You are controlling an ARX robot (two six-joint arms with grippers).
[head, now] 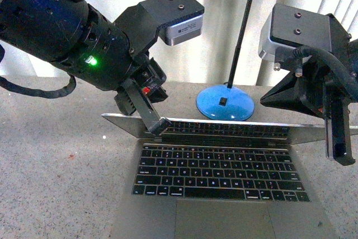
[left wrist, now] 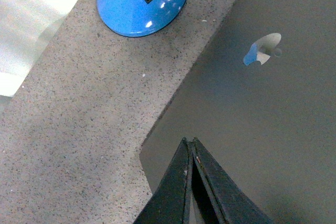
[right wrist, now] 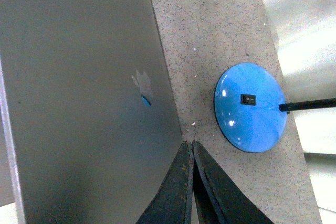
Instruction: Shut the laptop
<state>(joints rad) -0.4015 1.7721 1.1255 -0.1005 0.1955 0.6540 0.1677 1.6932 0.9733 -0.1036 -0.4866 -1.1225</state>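
Laptop (head: 224, 194) in the lower centre of the front view, base flat on the table (head: 50, 155), keys and trackpad facing up, lid (head: 120, 119) seen almost edge-on as a thin band across mid-frame. Left fingers (head: 146, 109) pressed together, holding nothing, tip resting at that band left of centre. Right fingers (head: 339, 138) at the far right, also pressed together and holding nothing, hanging by the lid's right end. Apparently mid-push, with the lid not yet down. To finish well: press on the grey back of the lid near its top edge, both sides evenly to avoid twisting the hinge; follow the arc down and toward the trackpad rather than straight down; shift contact onto the flat back around the logo (left wrist: 262, 50) while lowering; slow for the last stretch; stay clear of the gap over the keys to avoid a trapped fingertip; watch for smooth metal slipping or the base skating on the table. Hard to judge: the lid's exact angle, and any real contact by the right fingers. Hidden in the front view: the back of the lid. Cut off: the laptop's front edge at the bottom, the lamp (head: 225, 103) head at the top, the right arm at the right edge.
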